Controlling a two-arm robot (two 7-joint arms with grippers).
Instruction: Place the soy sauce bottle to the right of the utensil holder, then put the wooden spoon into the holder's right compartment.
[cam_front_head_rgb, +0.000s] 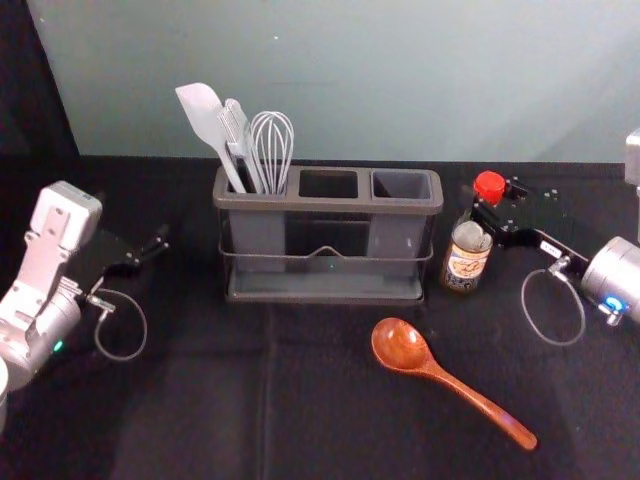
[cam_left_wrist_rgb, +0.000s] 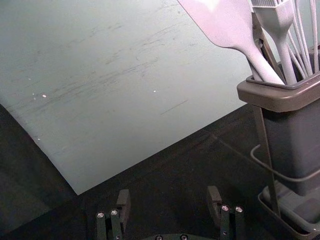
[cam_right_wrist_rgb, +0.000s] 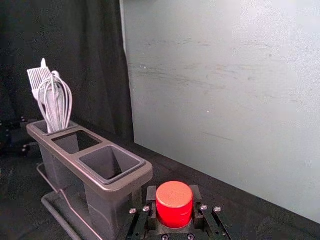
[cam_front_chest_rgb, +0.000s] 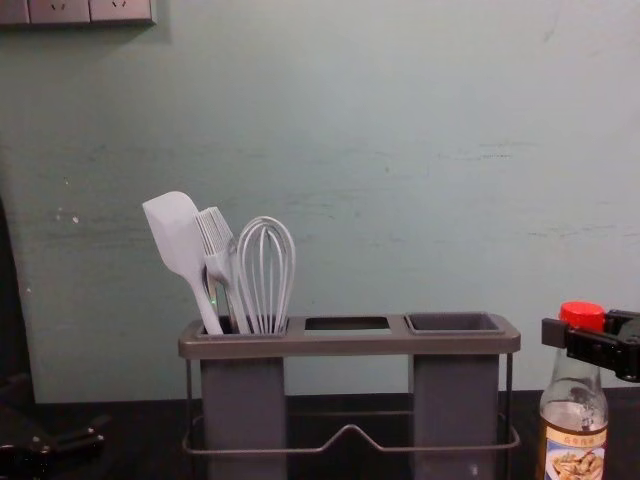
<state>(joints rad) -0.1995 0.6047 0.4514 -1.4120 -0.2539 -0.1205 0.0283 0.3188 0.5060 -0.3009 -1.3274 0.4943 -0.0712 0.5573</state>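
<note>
- Bottle (cam_front_head_rgb: 467, 258): upright, just right of the holder (cam_front_head_rgb: 330, 203).
- Right gripper (cam_front_head_rgb: 493, 203): jaws closed on the bottle, cap (cam_right_wrist_rgb: 174, 197) between them.
- Head view gives us the whole spoon (cam_front_head_rgb: 400, 345), lying in front of the holder; chest view gives us wall sockets (cam_front_chest_rgb: 60, 10).
- Chest view cuts off the bottle's base; right wrist view hides its body under the cap.
- Left gripper (cam_front_head_rgb: 150, 250): left of the holder, jaws wide apart.
</note>
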